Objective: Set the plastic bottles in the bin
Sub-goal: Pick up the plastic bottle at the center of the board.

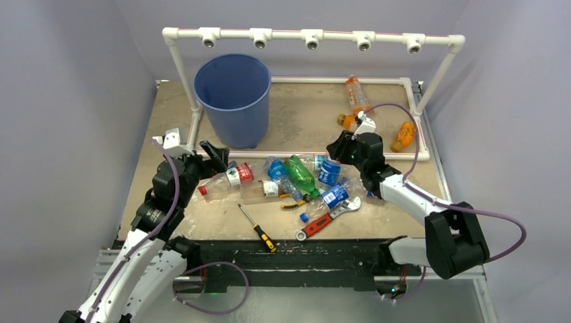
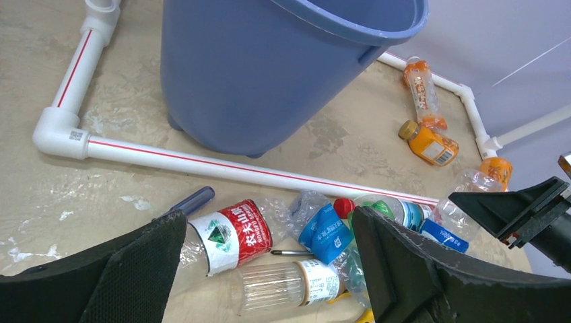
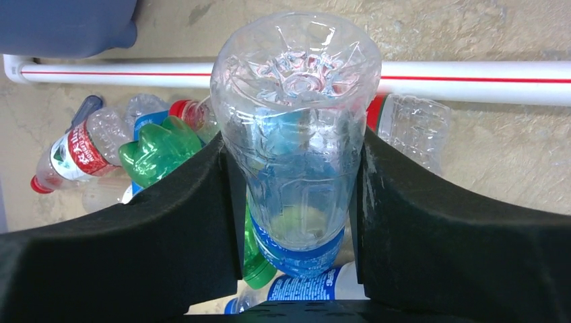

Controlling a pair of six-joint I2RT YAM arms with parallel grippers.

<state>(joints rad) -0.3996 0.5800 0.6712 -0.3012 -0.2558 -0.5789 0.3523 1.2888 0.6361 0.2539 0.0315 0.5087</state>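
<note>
Over the near heap of bottles (image 1: pixel 296 180), the right gripper (image 3: pixel 296 145) clamps a clear blue-labelled bottle (image 3: pixel 296 81) across its body. The bottle's long axis runs out past the fingertips, neck foremost. The left gripper (image 2: pixel 269 217) hangs spread wide and empty well above a red-labelled bottle (image 2: pixel 229 235). The blue bin (image 1: pixel 232 101) stands far and to the left of the held bottle, closer to the left gripper than to the right, so the carry probably has to go leftward and up over its rim.
</note>
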